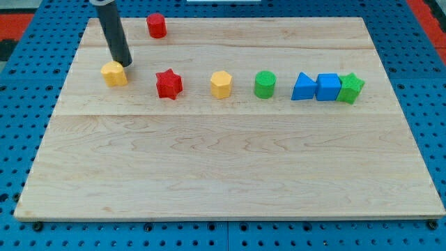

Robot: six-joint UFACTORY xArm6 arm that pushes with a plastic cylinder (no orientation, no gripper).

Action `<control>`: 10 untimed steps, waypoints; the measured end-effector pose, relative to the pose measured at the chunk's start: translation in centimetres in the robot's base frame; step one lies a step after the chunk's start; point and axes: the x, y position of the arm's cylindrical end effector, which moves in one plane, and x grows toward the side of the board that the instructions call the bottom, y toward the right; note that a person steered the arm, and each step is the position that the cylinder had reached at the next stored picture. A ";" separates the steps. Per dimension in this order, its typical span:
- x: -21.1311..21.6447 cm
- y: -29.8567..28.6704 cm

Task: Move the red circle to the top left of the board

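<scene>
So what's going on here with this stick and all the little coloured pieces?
A robot arm pushes blocks around a wooden board with a dark rod. Right now my tip sits by the yellow block near the view's left, touching or nearly so. The red circle it should move to the top left stands apart, up and right of the tip. The other blocks lie in a row across the board.

Cylinder behind row of blocks
</scene>
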 end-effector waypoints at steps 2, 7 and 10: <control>1.8 2.8; -11.8 4.2; -14.2 -2.7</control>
